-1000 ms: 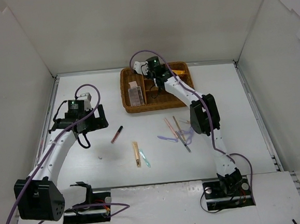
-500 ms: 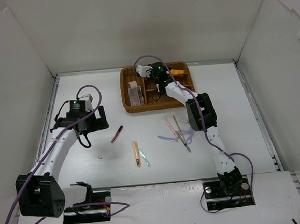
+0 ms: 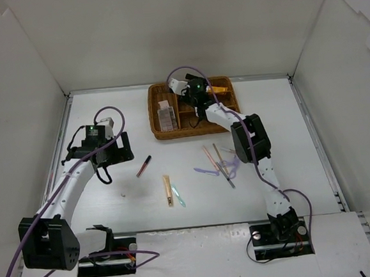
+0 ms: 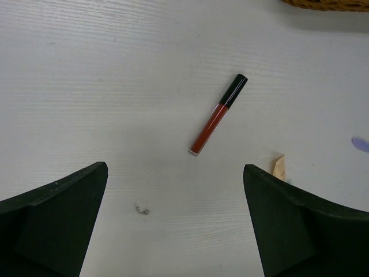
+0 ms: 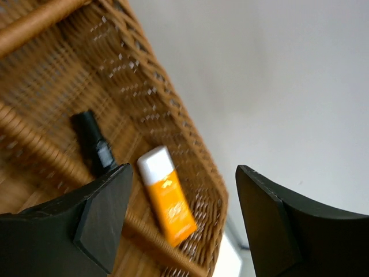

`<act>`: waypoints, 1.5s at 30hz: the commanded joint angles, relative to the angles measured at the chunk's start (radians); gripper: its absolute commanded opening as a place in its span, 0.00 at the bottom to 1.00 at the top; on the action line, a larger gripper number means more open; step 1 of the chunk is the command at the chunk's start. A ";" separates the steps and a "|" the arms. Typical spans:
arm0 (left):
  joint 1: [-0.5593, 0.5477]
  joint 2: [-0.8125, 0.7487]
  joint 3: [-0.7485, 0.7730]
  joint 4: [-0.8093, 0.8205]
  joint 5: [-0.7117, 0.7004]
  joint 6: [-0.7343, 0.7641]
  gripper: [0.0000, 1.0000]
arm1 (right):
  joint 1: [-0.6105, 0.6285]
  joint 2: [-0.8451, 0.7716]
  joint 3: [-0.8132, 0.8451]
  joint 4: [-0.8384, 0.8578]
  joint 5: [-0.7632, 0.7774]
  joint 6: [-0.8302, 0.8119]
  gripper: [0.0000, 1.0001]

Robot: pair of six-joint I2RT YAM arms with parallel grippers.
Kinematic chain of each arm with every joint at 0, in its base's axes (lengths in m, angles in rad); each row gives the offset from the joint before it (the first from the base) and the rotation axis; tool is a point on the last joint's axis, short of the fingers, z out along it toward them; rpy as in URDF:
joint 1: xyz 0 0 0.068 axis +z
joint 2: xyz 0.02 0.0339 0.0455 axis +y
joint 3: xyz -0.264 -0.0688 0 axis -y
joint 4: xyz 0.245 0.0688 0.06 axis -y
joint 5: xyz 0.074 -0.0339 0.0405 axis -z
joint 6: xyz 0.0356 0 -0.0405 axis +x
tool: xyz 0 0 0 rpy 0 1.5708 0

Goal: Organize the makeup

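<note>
My right gripper (image 3: pixel 197 99) hangs over the back of the brown wicker tray (image 3: pixel 161 133), jaws open and empty (image 5: pixel 181 222). Beneath it in the tray lie an orange tube (image 5: pixel 168 202) with a white cap and a black mascara (image 5: pixel 95 142). A brown eyeshadow palette (image 3: pixel 166 118) sits in the tray's left compartment. On the table lie a red lip gloss (image 4: pixel 217 116) with a black cap, a beige stick (image 3: pixel 168 190), a mint tool (image 3: pixel 178 195), thin pencils (image 3: pixel 222 164) and a lilac tool (image 3: pixel 207 171). My left gripper (image 4: pixel 176 225) is open above the table, short of the lip gloss (image 3: pixel 144 165).
White walls enclose the table on three sides. The tray's wicker rim (image 4: pixel 326 4) shows at the top right of the left wrist view. A small dark smudge (image 4: pixel 142 210) marks the table between the left fingers.
My right gripper's jaws have gone from shut to open over the tray's back part, and its wrist has shifted a little. The left arm has hardly moved.
</note>
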 commanded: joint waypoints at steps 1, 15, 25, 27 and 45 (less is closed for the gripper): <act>0.008 -0.044 0.045 0.010 -0.006 -0.008 0.99 | 0.023 -0.233 -0.067 0.114 0.021 0.135 0.70; 0.036 -0.165 0.033 -0.051 -0.056 -0.011 1.00 | 0.322 -0.733 -0.317 -0.618 0.164 0.917 0.46; 0.036 -0.239 0.013 -0.113 -0.145 -0.039 0.99 | 0.493 -0.787 -0.425 -0.906 -0.081 1.386 0.40; 0.036 -0.253 0.005 -0.119 -0.151 -0.043 1.00 | 0.528 -0.764 -0.420 -0.950 -0.098 1.437 0.40; 0.036 -0.310 -0.036 -0.140 -0.173 -0.063 0.99 | 0.588 -0.488 -0.368 -0.978 -0.316 1.641 0.37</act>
